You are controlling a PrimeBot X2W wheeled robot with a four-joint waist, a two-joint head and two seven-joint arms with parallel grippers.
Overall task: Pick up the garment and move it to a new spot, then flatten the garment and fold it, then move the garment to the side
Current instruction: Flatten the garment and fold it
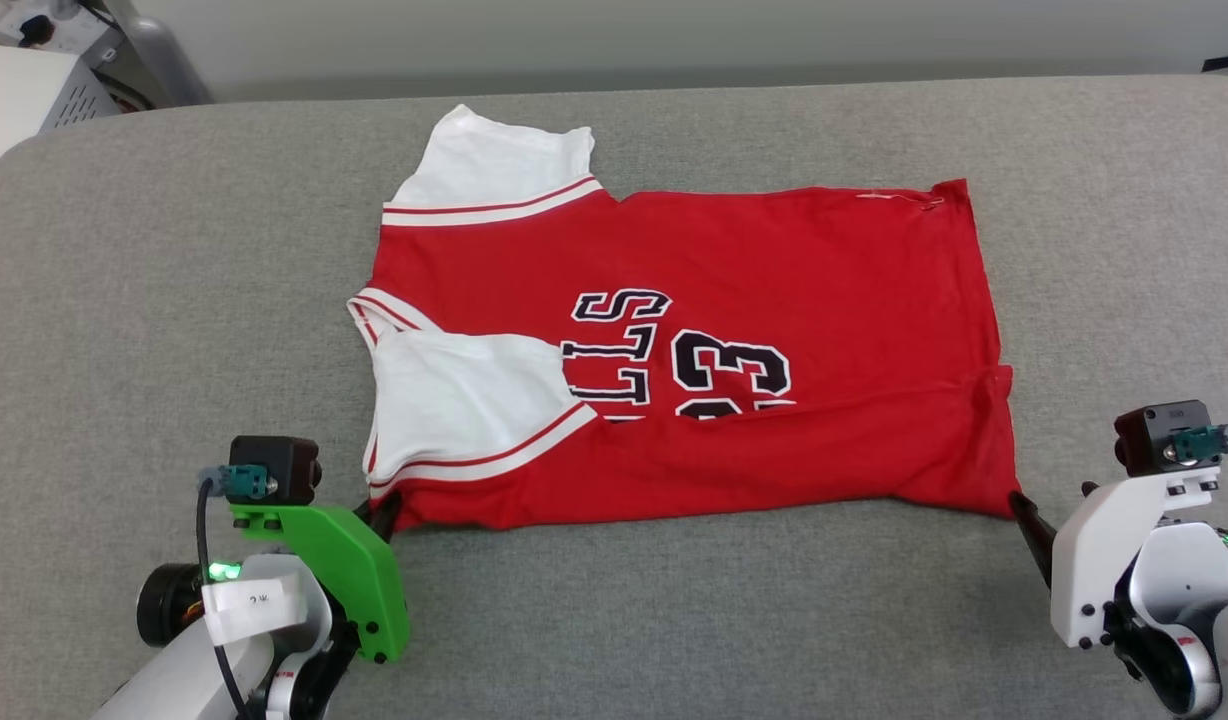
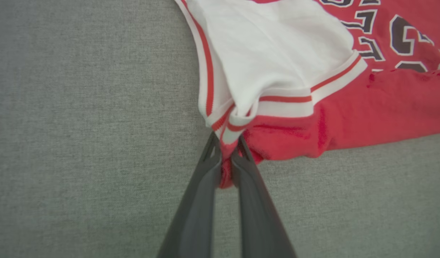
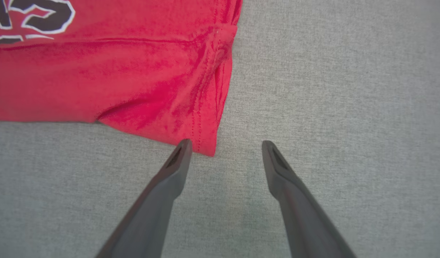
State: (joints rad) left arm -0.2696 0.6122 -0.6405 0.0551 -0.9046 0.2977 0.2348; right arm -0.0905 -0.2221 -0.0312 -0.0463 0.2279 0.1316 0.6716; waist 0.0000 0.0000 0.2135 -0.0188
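Observation:
The garment (image 1: 734, 290), a red jersey with white sleeves and black lettering, lies spread sideways on the grey surface, its near long edge folded up over the print. My left gripper (image 2: 227, 141) is shut on the garment (image 2: 367, 114) at its near-left corner, where red cloth and striped trim bunch between the fingers; in the head view the left gripper (image 1: 386, 505) sits at that same corner. My right gripper (image 3: 225, 145) stands open at the near-right hem corner of the garment (image 3: 116, 79), left fingertip touching the cloth edge. The right gripper (image 1: 1019, 505) shows two dark fingers in the head view.
A grey fabric-covered table (image 1: 124, 300) carries everything, with bare room on all sides of the shirt. A white box (image 1: 24, 95) stands beyond the far-left corner.

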